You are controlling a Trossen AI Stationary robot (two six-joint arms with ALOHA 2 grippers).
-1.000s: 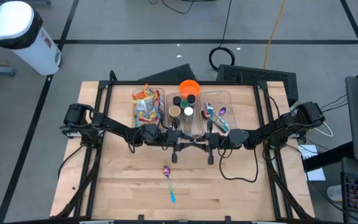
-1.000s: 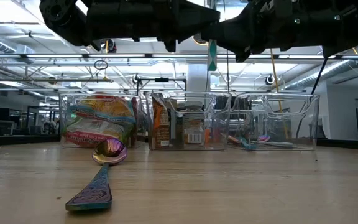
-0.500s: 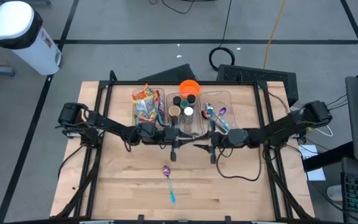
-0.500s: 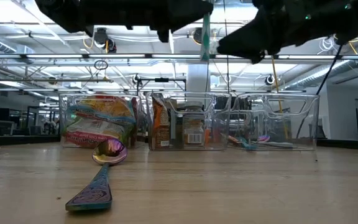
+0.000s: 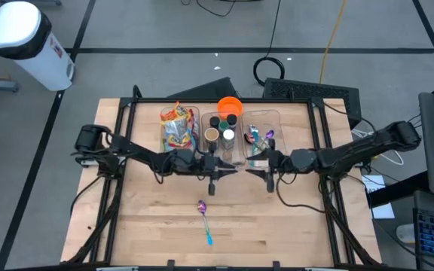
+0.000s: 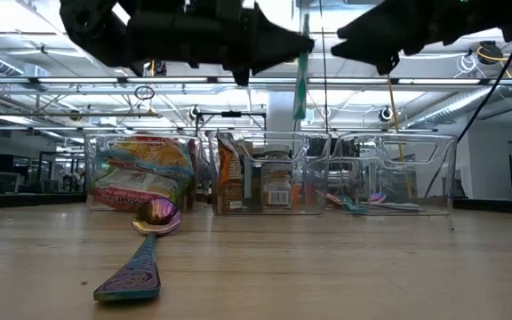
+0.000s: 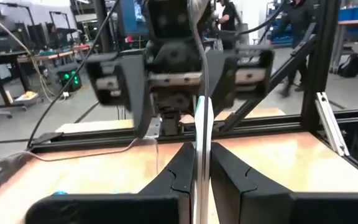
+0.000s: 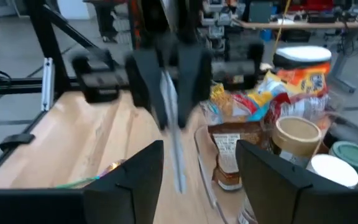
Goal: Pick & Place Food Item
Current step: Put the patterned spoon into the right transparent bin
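Observation:
A thin teal-and-silver utensil point(image 6: 301, 76) hangs upright above the table's middle, and my left gripper point(image 7: 197, 155) is shut on it. My right gripper point(image 8: 199, 149) stands open a short way toward the table's right, facing the left gripper point(image 5: 232, 167), with nothing between its fingers. An iridescent spoon point(image 5: 203, 214) lies flat on the wood nearer the front edge. Behind the grippers stand three clear bins: snack bags point(image 5: 178, 128), jars point(image 5: 221, 132) and utensils point(image 5: 262, 137). My left gripper pinches the utensil's stem point(image 7: 199, 127) between its two fingers, on its upper part. The fingers come level from the table's left and lie across the stem. The utensil stands upright, its lower end point(image 6: 300, 111) hanging below the fingers, clear of the table and bins.
An orange bowl point(image 5: 230, 105) sits behind the jar bin at the far edge. Black frame rails point(image 5: 119, 150) run along both table sides. Bare wood point(image 5: 292, 226) stretches in front of the grippers around the spoon point(image 6: 145, 244).
My right gripper has opened, let go of the utensil and drawn back toward the table's right edge, rising a little. The utensil stays upright above the table's middle, now in my left gripper alone.

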